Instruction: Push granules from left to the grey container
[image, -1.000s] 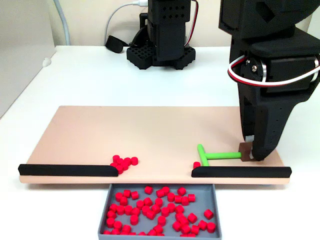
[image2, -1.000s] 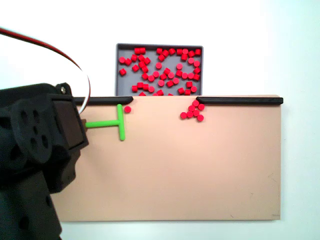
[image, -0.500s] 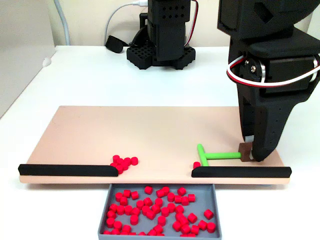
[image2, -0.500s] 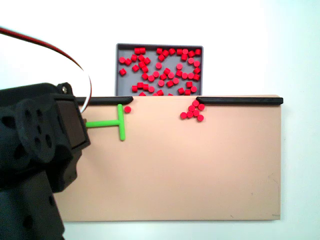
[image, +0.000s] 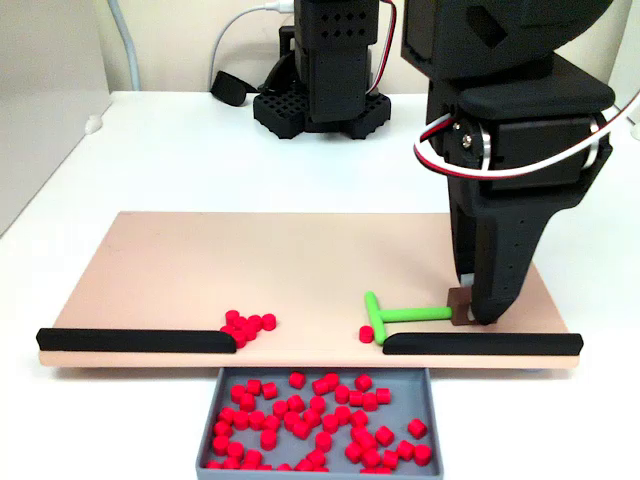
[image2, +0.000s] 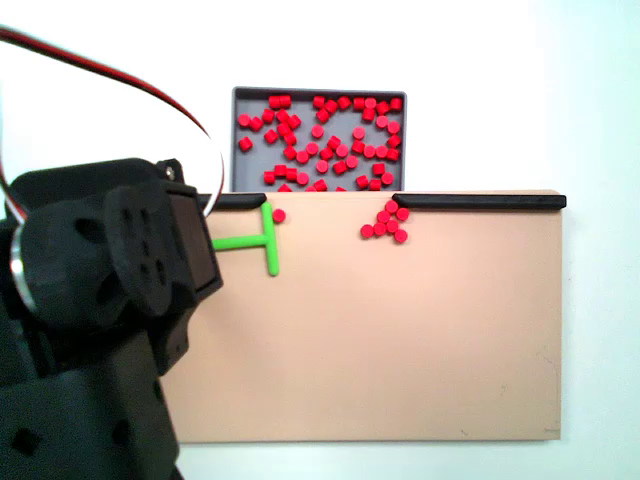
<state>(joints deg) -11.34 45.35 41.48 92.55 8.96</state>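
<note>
In both fixed views my gripper (image: 470, 314) is shut on the brown end of a green T-shaped stick (image: 405, 314) lying on the beige board (image: 300, 260). The stick's crossbar (image2: 269, 240) touches a single red granule (image: 366, 334) at the inner end of one black strip (image: 482, 344). A small cluster of granules (image: 246, 325) lies against the other strip's inner end (image: 135, 340). The grey container (image: 398, 398) sits below the gap between the strips and holds many red granules (image2: 320, 140). In the top-down fixed view the arm's body (image2: 110, 290) hides my fingertips.
The arm's black base (image: 325, 95) stands behind the board with cables (image: 240, 30) beside it. White tabletop surrounds the board. Most of the board's surface (image2: 400, 340) is bare. The strips leave a gap narrower than the container.
My gripper has slid the green stick along the strip toward the gap. The single granule moved with the crossbar. The cluster and the container's granules stayed put.
</note>
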